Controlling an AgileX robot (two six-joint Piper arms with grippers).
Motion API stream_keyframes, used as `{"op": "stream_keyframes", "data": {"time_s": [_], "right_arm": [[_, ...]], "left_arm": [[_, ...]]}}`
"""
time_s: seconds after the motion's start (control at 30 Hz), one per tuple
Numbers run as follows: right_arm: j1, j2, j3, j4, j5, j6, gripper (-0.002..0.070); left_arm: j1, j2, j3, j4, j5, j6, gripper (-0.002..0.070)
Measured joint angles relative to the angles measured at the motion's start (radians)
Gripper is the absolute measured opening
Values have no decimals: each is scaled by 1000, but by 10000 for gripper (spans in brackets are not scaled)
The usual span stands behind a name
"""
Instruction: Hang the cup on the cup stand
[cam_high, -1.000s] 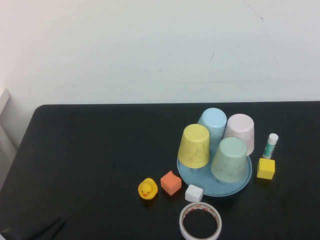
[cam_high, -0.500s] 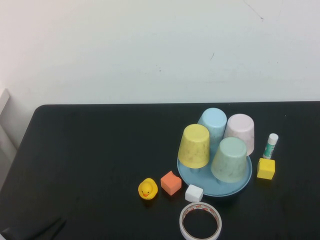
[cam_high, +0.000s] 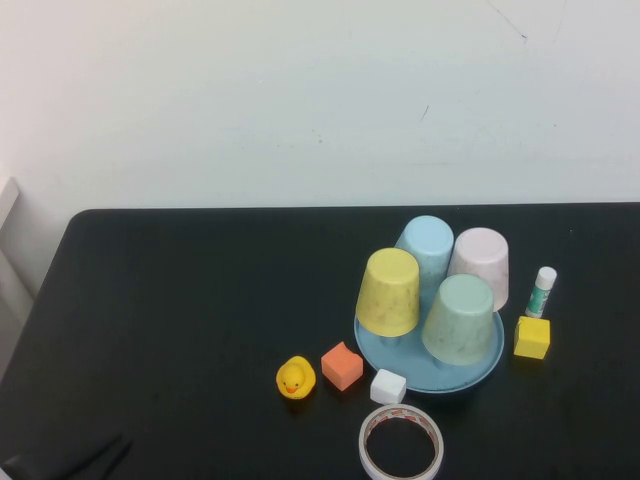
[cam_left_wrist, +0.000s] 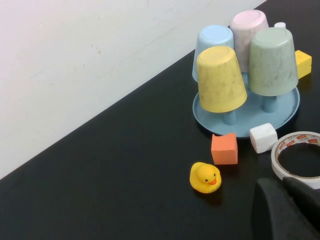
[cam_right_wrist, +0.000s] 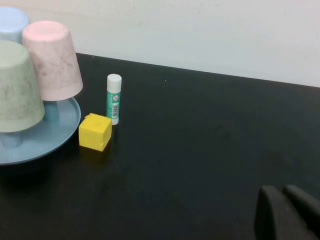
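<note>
A black desk (cam_high: 180, 320) is seen against a white wall (cam_high: 300, 100). A yellow cup (cam_high: 388, 292), a light blue cup (cam_high: 425, 248) and a pink cup (cam_high: 480, 262) are found upside down, close together. A yellow rubber duck (cam_high: 295, 379), an orange block (cam_high: 342, 365) and a white block (cam_high: 388, 386) are set in a row. A tape roll (cam_high: 401, 443) lies flat near the white block. A glue stick (cam_high: 541, 291) stands upright just beside a yellow block (cam_high: 532, 337).
</note>
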Motion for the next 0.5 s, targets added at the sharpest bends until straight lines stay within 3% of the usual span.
{"op": "stream_keyframes", "data": {"time_s": [0.5], "right_arm": [[0,0,0,2,0,-7,-1]], "left_arm": [[0,0,0,0,0,0,-1]]}}
